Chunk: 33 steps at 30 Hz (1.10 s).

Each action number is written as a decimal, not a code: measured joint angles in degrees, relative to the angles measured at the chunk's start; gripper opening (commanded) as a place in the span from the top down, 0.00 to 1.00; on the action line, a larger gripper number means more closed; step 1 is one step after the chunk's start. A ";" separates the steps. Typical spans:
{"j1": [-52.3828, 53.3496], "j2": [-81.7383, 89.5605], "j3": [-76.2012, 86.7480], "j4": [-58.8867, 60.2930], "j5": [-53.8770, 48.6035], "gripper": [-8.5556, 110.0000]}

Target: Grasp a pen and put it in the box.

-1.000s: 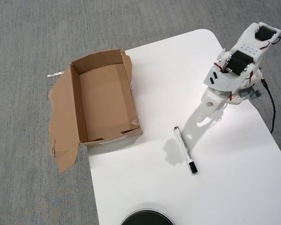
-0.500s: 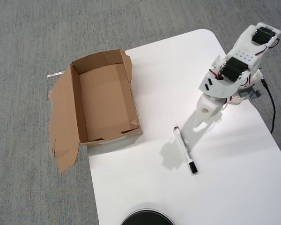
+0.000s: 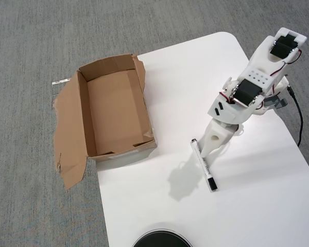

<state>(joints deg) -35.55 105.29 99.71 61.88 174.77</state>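
The pen (image 3: 203, 165) lies flat on the white table (image 3: 257, 206), a slim white marker running from upper left to lower right with its black cap at the lower-right end. My gripper (image 3: 206, 151) points down and to the left, its tip hanging just over the pen's upper half. From above the fingers overlap into one white shape, so the jaw gap does not show. The box (image 3: 116, 110), brown cardboard with ragged flaps, sits open and empty at the table's left edge, well left of the pen.
A black round object (image 3: 161, 240) pokes in at the bottom edge. A black cable (image 3: 298, 116) runs down the table's right side by the arm's base. Grey carpet (image 3: 31, 41) surrounds the table.
The arm has stretched forward and down to the left. The gripper tip moved from right of the pen to directly over its upper half. Pen and box have not moved.
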 measured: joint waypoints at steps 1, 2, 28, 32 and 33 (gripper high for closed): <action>0.00 -0.97 0.00 -1.85 0.00 0.76; 0.00 -1.76 0.00 -3.16 0.00 0.76; 2.64 -8.70 9.58 -6.42 0.00 0.76; 3.25 -8.61 11.16 -6.42 0.00 0.76; 3.25 -8.61 11.16 -6.42 0.00 0.76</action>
<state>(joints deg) -32.30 96.68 110.87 55.46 174.77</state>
